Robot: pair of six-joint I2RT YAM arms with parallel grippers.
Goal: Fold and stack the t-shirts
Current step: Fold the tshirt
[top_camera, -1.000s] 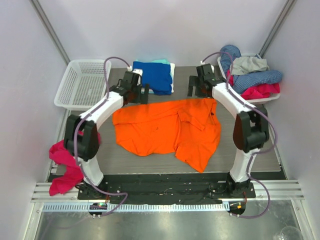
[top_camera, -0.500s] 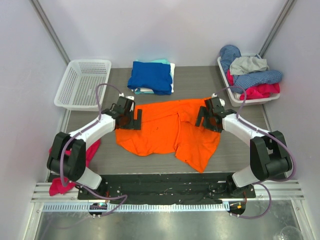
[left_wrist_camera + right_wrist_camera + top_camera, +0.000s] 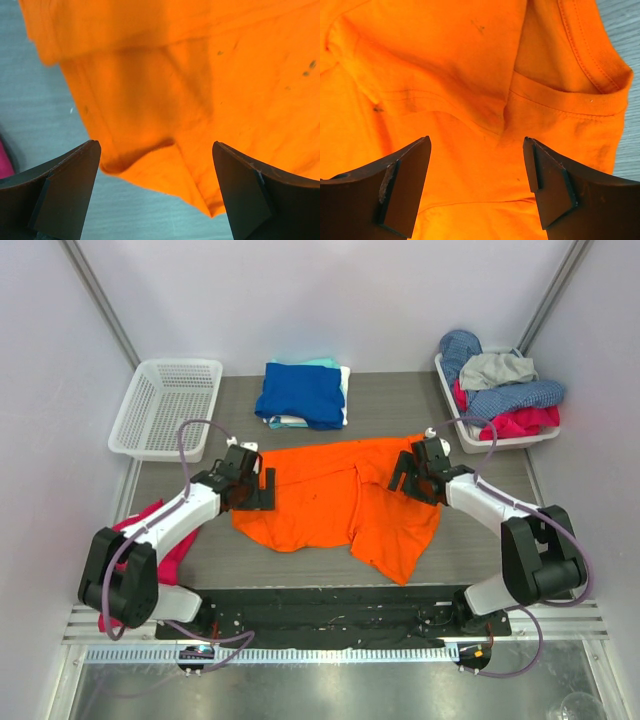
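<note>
Only part of the orange t-shirt (image 3: 470,75) shows up close; left fingers (image 3: 65,190) and right fingers (image 3: 405,185) spread, empty

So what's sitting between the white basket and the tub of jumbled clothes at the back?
A folded stack of t-shirts, royal blue on top with pale layers under it. The overhead view shows it.

Overhead view: we look steeply down on the whole table (image 3: 400,405) from above its 6 o'clock edge. Wrist views: we look down from very near on the orange t-shirt (image 3: 330,505), sharing its 9 and 2 o'clock edges with the overhead.
</note>
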